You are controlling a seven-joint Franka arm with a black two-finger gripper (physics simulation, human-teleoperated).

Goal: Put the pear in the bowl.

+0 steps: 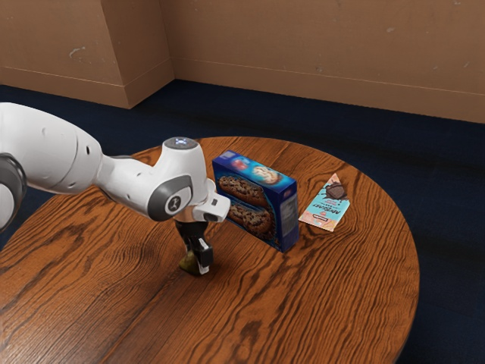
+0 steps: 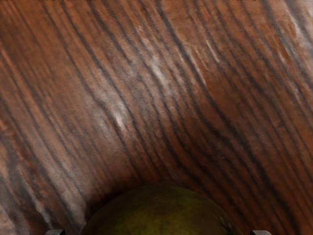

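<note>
Pear (image 1: 188, 265), one, green: on the wooden table (image 1: 303, 311), below the centre of the exterior frame; lower edge of the wrist frame, its long axis not readable.
Gripper (image 1: 196, 264), black: at the pear, jaws apart and unclenched, one to each side, wood showing in the gaps. Governing relation: pear between the jaws; the coming move looks to be a straight closing, little sideways shift needed.
Cookie box (image 1: 254, 203), blue, upright: right of centre.
Snack packet (image 1: 327, 206): farther right, beyond the box.
</note>
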